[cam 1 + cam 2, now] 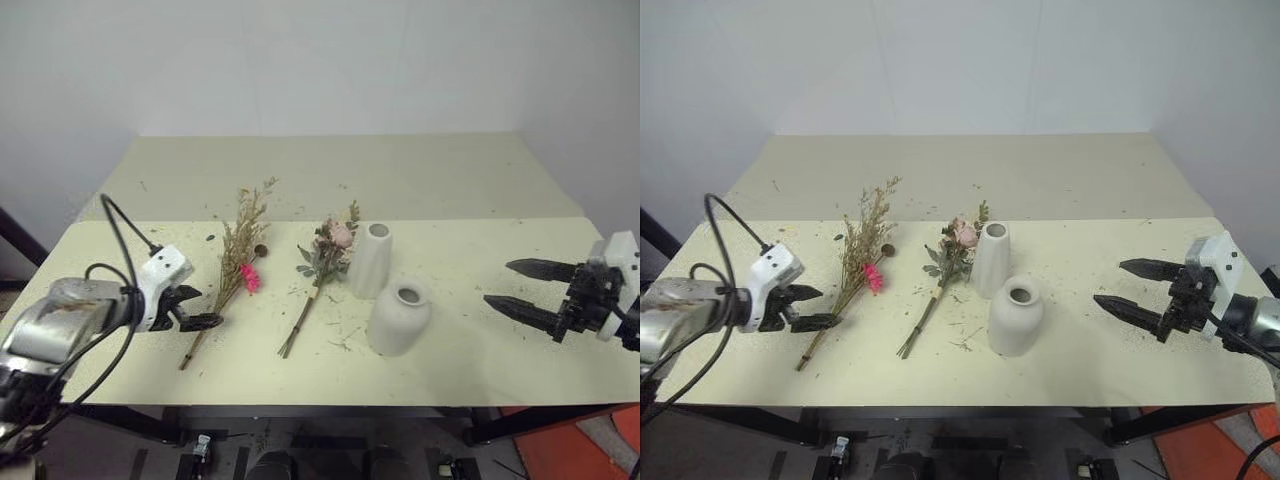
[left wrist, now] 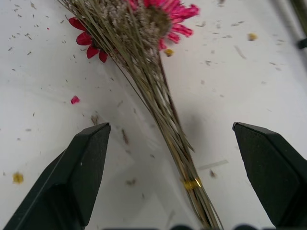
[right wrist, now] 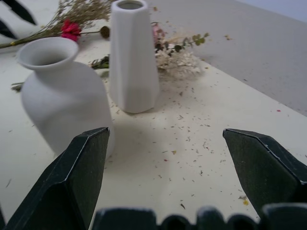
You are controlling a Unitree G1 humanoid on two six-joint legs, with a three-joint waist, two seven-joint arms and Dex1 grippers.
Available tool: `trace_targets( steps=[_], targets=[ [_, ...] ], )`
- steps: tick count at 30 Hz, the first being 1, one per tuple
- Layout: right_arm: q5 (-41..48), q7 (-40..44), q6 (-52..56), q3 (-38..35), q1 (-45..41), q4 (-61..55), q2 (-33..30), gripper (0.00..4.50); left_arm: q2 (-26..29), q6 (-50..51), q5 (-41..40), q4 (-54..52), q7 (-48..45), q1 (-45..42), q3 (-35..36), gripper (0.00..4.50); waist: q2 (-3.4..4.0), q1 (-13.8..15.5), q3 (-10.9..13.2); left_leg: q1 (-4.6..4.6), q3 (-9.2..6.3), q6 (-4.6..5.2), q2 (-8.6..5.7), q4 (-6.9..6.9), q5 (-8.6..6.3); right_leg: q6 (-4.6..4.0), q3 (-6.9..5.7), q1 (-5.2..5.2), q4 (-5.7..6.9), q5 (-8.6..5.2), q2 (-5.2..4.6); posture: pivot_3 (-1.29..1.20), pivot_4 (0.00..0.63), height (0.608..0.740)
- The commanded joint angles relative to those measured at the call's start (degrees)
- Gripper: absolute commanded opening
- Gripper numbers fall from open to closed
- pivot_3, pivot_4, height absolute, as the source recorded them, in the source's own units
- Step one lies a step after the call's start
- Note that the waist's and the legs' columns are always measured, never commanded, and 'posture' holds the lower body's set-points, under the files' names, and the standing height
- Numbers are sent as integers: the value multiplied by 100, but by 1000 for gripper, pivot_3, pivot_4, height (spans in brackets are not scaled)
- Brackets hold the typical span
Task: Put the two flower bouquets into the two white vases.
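Bouquets and vases all lie on the cream tabletop (image 1: 470, 250), in its middle strip, none of them held. At the tabletop's left edge the left gripper (image 1: 196, 307) points toward the centre with its two black fingers spread wide apart, empty. Just beside its tips lies the stem end of the thin bouquet (image 1: 236, 262), a bunch of tan dried grasses with a magenta daisy, its stems running toward the near edge and its tips toward the far edge. In the left wrist view the bound stems (image 2: 165, 112) lie on the surface between the two open fingers, not touched by either.

Next comes the fuller bouquet (image 1: 322, 262), pink rose and green leaves, lying flat on the same slant, its head just beside the taller vase (image 1: 370, 259). That slim vase stands upright. The squat vase (image 1: 399, 317) stands close by it, nearer the near edge.

Well apart, over the right edge, the right gripper (image 1: 527, 286) hangs with its fingers wide apart, empty, pointing toward the vases.
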Motion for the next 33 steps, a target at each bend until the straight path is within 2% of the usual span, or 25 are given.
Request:
trace_targets(
  steps=[1,4,7,12,19,20,27,30,33],
  targets=[
    [173,129,25,-145,-146,-198,-149,4500,-247,313,525,326,314,-445,-549,4461,-1,0,0,1,0,0,-1,0,0,0,0,2,1,0,-1,0,150,740],
    [212,191,73,-180,-162,-270,-176,4500,-443,402,759,555,424,-676,-808,4461,-5,-15,3,-3,0,1,0,1,-1,1,0,-1,1,0,1,0,150,740],
    [294,305,145,-207,-186,-298,-233,4500,-561,378,900,779,432,-830,-899,3916,-4,-11,3,-1,0,2,-1,1,-1,1,1,-1,3,-1,-1,0,150,740],
    [320,416,150,-194,-257,-205,-359,4500,-758,192,1092,1207,677,-1096,-689,2400,-3,3,2,6,0,2,-2,5,0,2,0,4,8,-1,-1,0,150,740],
    [303,415,131,-179,-306,-126,-326,4500,-1399,-45,992,1410,1513,-1686,212,197,-17,12,10,-6,-3,2,-3,8,-1,3,-2,-3,4,-1,-4,0,150,740],
    [295,396,131,-175,-302,-118,-312,4500,-1498,-191,987,1400,1615,-1800,323,17,-19,14,11,-15,-5,2,-5,10,0,3,-3,-10,4,0,-6,0,150,740],
    [305,178,144,-317,-188,-143,-192,4500,-2303,-1023,263,1492,1703,-2631,1389,17,-20,29,12,-29,-16,0,-9,18,0,3,-16,-14,3,0,-11,0,150,740],
    [305,62,125,-343,-158,-159,-101,4500,-2817,-938,-391,1667,1750,-3274,1899,17,-23,39,13,-31,-17,-2,-9,22,1,4,-18,-13,4,1,-11,0,150,740],
    [276,-48,95,-356,-144,-152,-9,4500,-3231,-860,-859,1743,1552,-3823,2009,17,-23,34,13,-39,-24,-3,-12,29,2,7,-27,-12,2,3,-13,0,150,740]
  ],
)
